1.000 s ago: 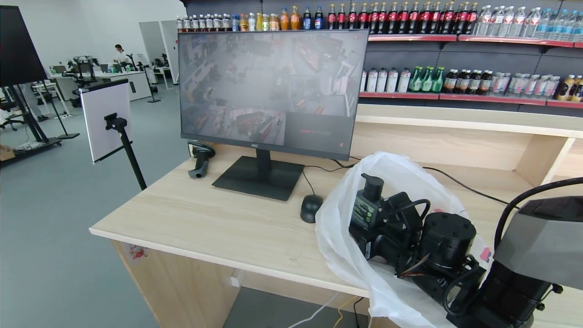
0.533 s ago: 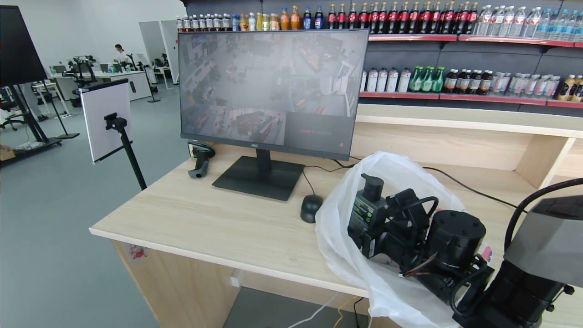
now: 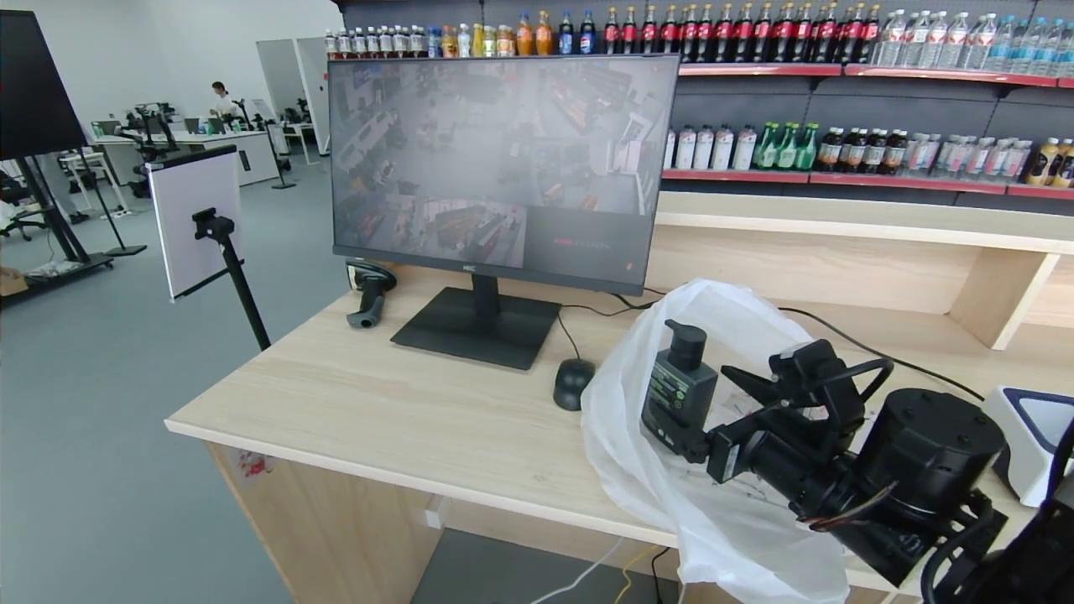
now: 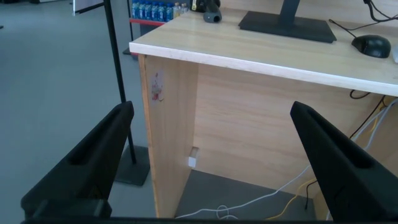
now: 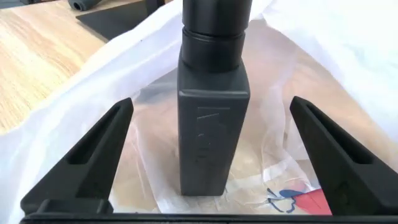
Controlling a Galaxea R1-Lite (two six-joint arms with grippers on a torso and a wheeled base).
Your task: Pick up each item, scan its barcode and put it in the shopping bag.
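While my left tool (image 4: 211, 112) is held level, in front of the desk (image 3: 377, 411) and a little above the height of its top, its two fingers (image 4: 87, 165) are spread wide with nothing between them; past them I see the desk's wooden side panel and some loose cables (image 4: 249, 202) on the floor. Up on the desk, at the far left corner, a black handheld scanner (image 3: 369, 294) lies on its side just beside the foot of the monitor (image 3: 503, 168). The monitor stands upright on its flat black base toward the back, and a black mouse (image 3: 574, 382) sits just right of that base, nearer the front, its cord running back behind the screen. Right of the mouse, near the front edge, the white translucent shopping bag (image 3: 638, 470) lies with its mouth gaping toward my right arm. Inside it the dark pump bottle (image 3: 680, 390) stands upright on the bag's floor, black pump head on top. My right tool (image 5: 211, 107) reaches into the bag's mouth with its fingers (image 5: 93, 162) held apart, one on each side of the bottle, and neither touches it; a gap shows on both sides. Farther right, near the desk's edge, sits a white device with a dark top (image 3: 1032, 436).
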